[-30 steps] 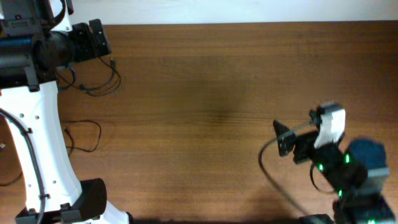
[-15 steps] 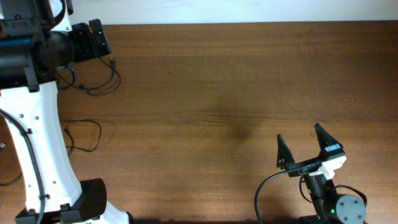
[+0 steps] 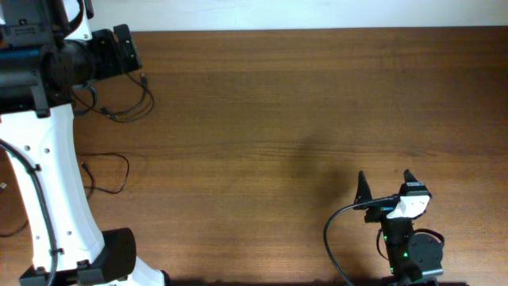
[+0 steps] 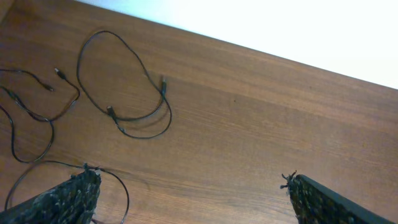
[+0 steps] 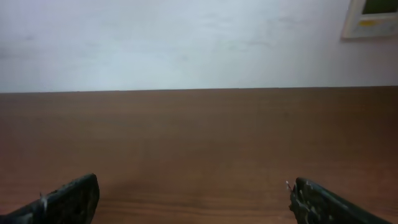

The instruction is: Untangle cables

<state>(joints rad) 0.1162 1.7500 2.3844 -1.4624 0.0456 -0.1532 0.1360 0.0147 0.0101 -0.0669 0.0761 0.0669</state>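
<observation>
Both grippers open and empty; cables lie loose at the upper left of the overhead frame.

The cables point(image 3: 152, 99) lie as thin loops on the table point(image 3: 278, 103), beside the left arm. In the left wrist view they point(image 4: 163, 84) fill the left half, with none between the fingers. The left gripper point(image 4: 189, 186) hangs over them with jaws wide apart. The right gripper point(image 3: 385, 187), at the lower right, is also apart and well away. The next pick probably goes best on a single strand near a plug end, clear of any crossing, drawn out slowly so that neighbouring loops do not drag.
</observation>
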